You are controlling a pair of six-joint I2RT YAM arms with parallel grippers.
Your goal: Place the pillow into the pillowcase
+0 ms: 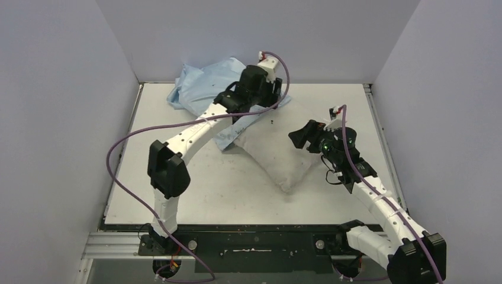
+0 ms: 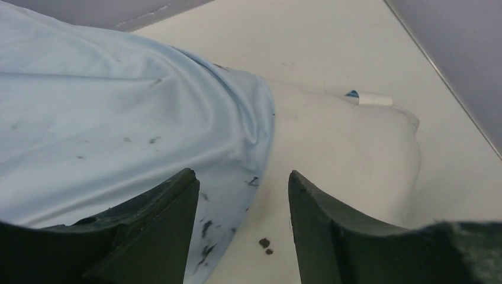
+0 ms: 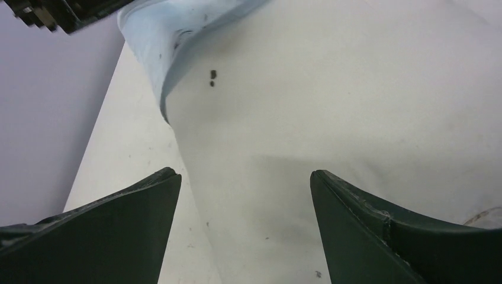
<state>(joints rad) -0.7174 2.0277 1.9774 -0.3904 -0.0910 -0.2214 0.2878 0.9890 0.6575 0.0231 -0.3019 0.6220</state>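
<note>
The plump white pillow (image 1: 278, 157) lies at an angle in the middle of the table, its far end tucked into the mouth of the wrinkled light blue pillowcase (image 1: 198, 83), which is bunched at the back left. My left gripper (image 1: 260, 105) hovers over that overlap. In the left wrist view it (image 2: 241, 174) is open and empty above the pillowcase (image 2: 118, 118) hem and the pillow (image 2: 343, 148), whose blue tag (image 2: 353, 93) shows at the far corner. My right gripper (image 1: 305, 135) is open over the pillow's right side. In the right wrist view the right gripper (image 3: 244, 173) holds nothing, with the pillow (image 3: 355, 89) and pillowcase (image 3: 160, 29) below.
Grey walls enclose the white table (image 1: 177, 195) on three sides. A purple cable (image 1: 118, 148) loops out from the left arm over the table's left part. The table's back edge (image 2: 438, 71) runs behind the pillow.
</note>
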